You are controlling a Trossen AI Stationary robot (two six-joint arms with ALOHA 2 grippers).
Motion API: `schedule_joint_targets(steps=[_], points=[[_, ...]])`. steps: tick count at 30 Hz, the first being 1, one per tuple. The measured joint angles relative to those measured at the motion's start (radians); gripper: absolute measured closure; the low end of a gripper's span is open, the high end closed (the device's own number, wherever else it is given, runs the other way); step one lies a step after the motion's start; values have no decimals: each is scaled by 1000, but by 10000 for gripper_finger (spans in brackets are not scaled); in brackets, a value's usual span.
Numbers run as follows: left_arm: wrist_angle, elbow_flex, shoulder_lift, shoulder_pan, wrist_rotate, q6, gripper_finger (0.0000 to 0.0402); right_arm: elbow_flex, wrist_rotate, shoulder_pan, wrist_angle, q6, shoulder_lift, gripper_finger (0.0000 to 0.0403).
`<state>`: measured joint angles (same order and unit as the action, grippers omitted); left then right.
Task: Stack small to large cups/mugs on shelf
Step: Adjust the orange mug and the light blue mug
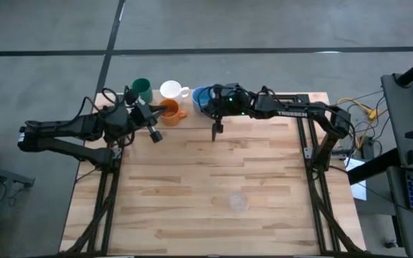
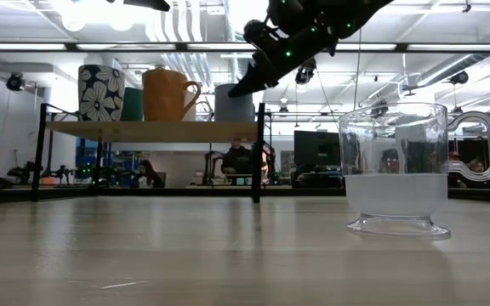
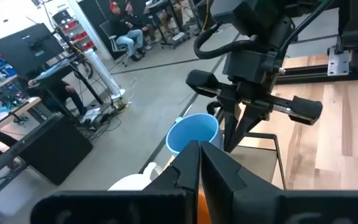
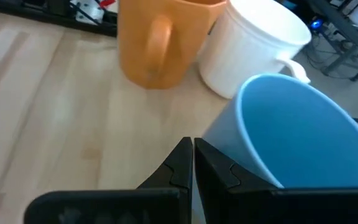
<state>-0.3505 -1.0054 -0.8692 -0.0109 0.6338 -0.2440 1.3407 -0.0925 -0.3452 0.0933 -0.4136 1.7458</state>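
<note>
The shelf (image 2: 151,130) stands at the table's far edge. On it are a dark green cup (image 1: 142,89), a white mug (image 1: 172,90), an orange mug (image 1: 171,113), a light blue cup (image 1: 200,97) and a flower-patterned cup (image 2: 100,93). A clear cup (image 1: 239,203) stands on the tabletop near the front. My right gripper (image 4: 192,148) is shut, its tips at rim height by the blue cup's (image 4: 297,130) near side. My left gripper (image 3: 199,155) is shut and hovers high over the orange mug, pointing toward the blue cup (image 3: 191,132). My right gripper's shut fingertips (image 4: 182,155) stand right beside the blue cup's outer wall (image 4: 225,134), slanting down from the table's right. I cannot tell whether they touch it. The cup stands upright on the shelf.
The shelf's black frame (image 2: 259,153) and posts rise at the far edge. The two arms face each other over the shelf, the right gripper (image 3: 235,127) close ahead of the left. People sit in the room beyond the table.
</note>
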Motion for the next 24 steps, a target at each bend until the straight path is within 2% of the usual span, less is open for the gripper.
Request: schedule_joint_targets(steps=[24], points=[[-3,0,-33,0,-3,-1,402,1,16,-42,-39,-44,3,394]])
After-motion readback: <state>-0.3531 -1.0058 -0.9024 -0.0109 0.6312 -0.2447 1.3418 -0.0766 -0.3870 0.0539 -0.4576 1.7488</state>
